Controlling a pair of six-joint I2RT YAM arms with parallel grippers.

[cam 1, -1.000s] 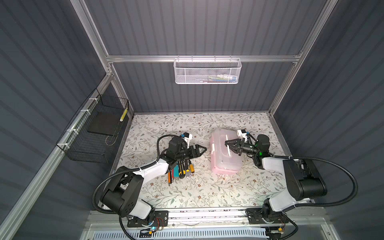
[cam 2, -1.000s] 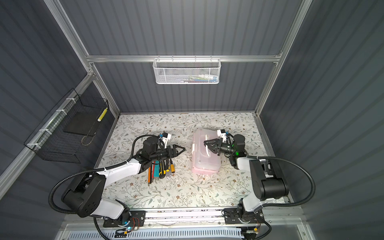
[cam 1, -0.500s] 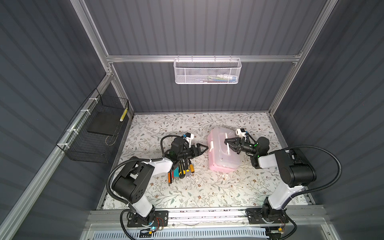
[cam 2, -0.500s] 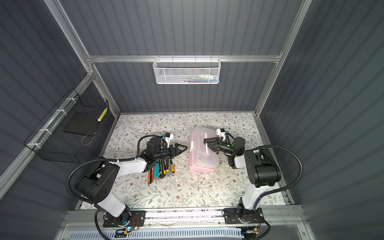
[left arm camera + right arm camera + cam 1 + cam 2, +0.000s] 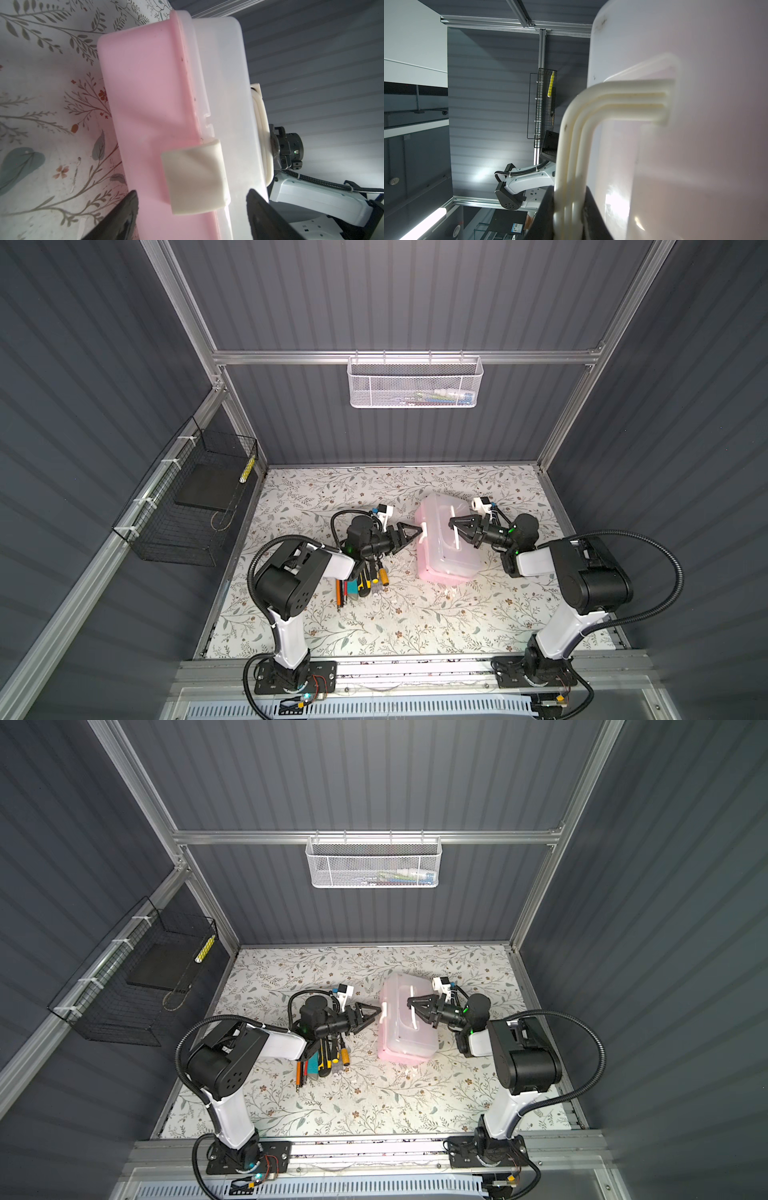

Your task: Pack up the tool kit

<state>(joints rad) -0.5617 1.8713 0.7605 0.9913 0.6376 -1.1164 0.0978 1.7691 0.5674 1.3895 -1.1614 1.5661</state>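
Closer than a second ago over the floral worktop (image 5: 415, 614), the left arm (image 5: 332, 562) nears the shut pink case (image 5: 451, 547) at mid-worktop, right tool (image 5: 457, 531) clenched on the handle (image 5: 571, 145), left tool (image 5: 413, 531) spread either side of the latch (image 5: 193, 176), where a glancing push could skid the case.

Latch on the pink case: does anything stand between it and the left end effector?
Nothing visible. The open left end effector faces the latch directly; the loose tools lie beneath its arm, off that line.
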